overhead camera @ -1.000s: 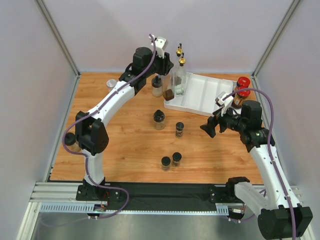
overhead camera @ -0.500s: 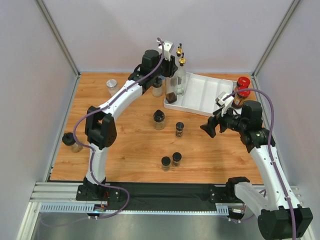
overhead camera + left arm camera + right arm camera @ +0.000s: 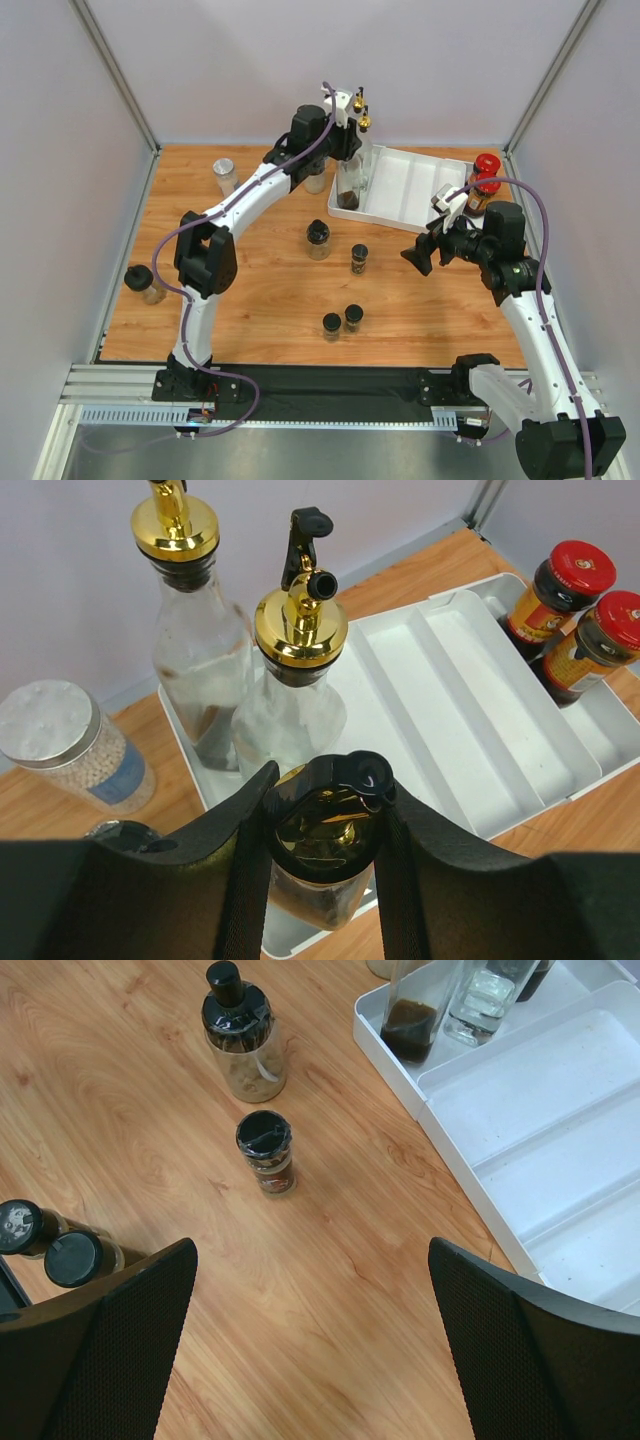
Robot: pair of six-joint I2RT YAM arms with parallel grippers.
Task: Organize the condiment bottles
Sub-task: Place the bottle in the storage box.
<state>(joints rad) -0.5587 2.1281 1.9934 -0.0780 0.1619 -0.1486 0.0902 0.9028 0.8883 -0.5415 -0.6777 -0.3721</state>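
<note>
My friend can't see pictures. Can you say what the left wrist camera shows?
The left pincer is shut on a gold-spouted bottle in the white tray. Two more gold-spouted bottles stand behind it, and two red-lidded jars stand at the right.

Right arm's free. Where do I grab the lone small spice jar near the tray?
Grip the spice jar by its round body under the cap, right gripper coming from above; it stands upright with room either side.

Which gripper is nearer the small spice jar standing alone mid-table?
Right. The right gripper hangs open with the spice jar ahead of it; the left gripper is at the tray, shut on a gold-spouted bottle.
</note>
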